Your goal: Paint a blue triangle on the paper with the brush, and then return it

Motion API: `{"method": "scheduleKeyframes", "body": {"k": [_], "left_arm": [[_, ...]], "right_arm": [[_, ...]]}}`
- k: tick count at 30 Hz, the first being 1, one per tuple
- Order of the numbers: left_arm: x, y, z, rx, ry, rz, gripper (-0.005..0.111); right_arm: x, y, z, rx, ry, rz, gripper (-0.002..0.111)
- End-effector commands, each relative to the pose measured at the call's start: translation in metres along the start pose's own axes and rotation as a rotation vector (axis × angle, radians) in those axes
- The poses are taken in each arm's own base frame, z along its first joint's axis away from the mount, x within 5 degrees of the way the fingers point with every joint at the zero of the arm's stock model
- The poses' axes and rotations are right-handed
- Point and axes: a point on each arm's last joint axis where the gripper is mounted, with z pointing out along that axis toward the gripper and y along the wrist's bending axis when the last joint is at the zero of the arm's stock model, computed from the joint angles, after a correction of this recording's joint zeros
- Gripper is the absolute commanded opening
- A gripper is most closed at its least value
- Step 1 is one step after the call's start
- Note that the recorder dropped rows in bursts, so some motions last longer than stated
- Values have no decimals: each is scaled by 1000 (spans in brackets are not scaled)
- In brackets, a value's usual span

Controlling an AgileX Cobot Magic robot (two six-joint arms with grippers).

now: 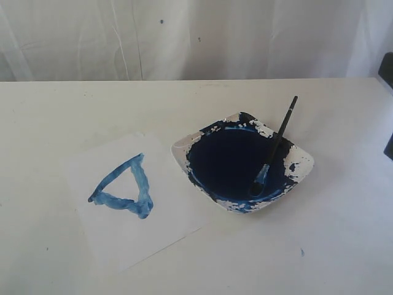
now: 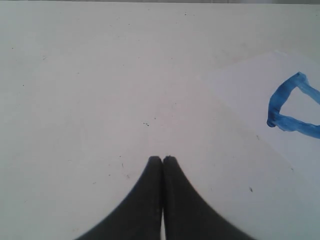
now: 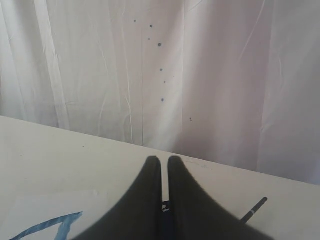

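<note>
The paper (image 1: 169, 212) lies flat on the table, left of centre, with a blue triangle (image 1: 145, 187) painted on it. The brush (image 1: 276, 140) rests in the white dish (image 1: 304, 161) of blue paint. Its bristles sit in the paint and its black handle leans over the far rim. No gripper touches it. My left gripper (image 2: 162, 159) is shut and empty above bare table, with the paper (image 2: 245, 90) and triangle (image 2: 279, 102) off to one side. My right gripper (image 3: 161, 159) has its jaws almost together with nothing between them. The brush handle's end (image 3: 256, 207) shows beside it.
A white curtain (image 1: 196, 37) hangs behind the table's far edge. Dark shapes (image 1: 388, 70) show at the right border of the exterior view. A small blue paint spot (image 1: 301, 252) marks the table near the front right.
</note>
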Motion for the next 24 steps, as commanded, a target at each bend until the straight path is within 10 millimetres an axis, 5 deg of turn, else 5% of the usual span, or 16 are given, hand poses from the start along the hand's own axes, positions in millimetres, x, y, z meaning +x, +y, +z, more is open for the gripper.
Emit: {"method": "scheduleKeyframes", "body": {"k": [1, 12, 24], "left_arm": [[1, 0, 0, 8, -2, -8, 0], [1, 0, 0, 8, -2, -8, 0], [1, 0, 0, 8, -2, -8, 0]], "right_arm": [[2, -1, 1, 10, 9, -6, 5], [-1, -2, -4, 19, -13, -8, 5], [-23, -17, -66, 289, -258, -3, 5]]}}
